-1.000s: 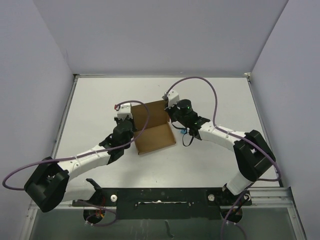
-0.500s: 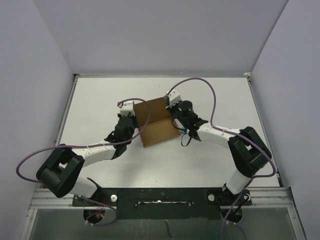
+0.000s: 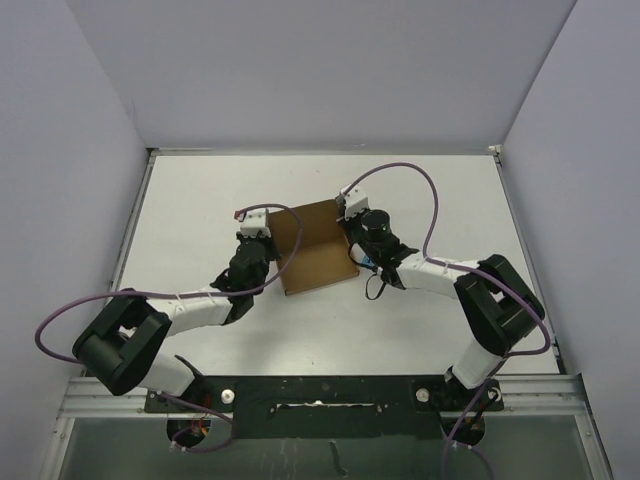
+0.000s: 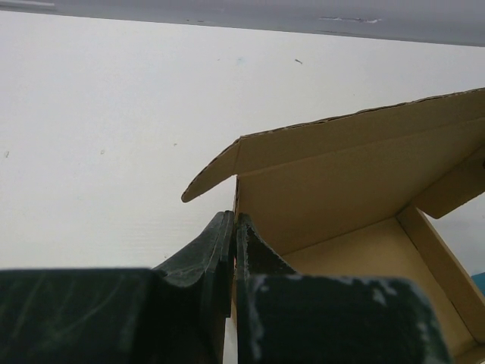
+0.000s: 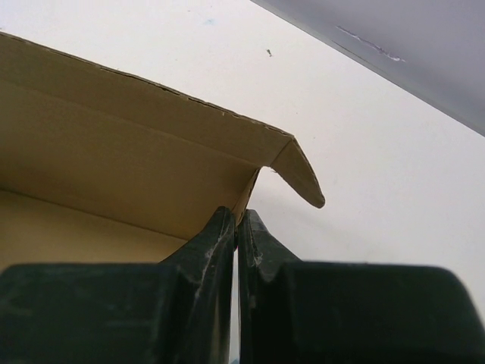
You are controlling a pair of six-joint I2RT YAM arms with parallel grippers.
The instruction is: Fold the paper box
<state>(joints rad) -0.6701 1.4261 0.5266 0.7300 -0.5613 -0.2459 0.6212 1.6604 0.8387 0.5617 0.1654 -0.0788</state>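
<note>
The paper box (image 3: 315, 262) is a brown cardboard piece in the middle of the table, with its base flat and its back panel (image 3: 305, 225) standing up. My left gripper (image 3: 272, 245) is shut on the left edge of the box's back panel. In the left wrist view its fingertips (image 4: 235, 221) pinch that edge, under a rounded flap (image 4: 212, 178). My right gripper (image 3: 349, 238) is shut on the back panel's right edge. The right wrist view shows those jaws (image 5: 238, 216) clamped on the cardboard edge, below the other rounded flap (image 5: 299, 176). The box's inside (image 5: 114, 167) is open to both wrist cameras.
White tabletop (image 3: 180, 220) lies around the box, enclosed by pale walls (image 3: 80, 120) on three sides. Purple cables (image 3: 425, 195) loop over both arms. A small blue thing (image 4: 479, 282) shows at the right edge of the left wrist view, beside the box.
The box has shifted a little right and turned slightly between the two grippers. The left arm's elbow has swung right and its forearm has folded in; both grips have held.
</note>
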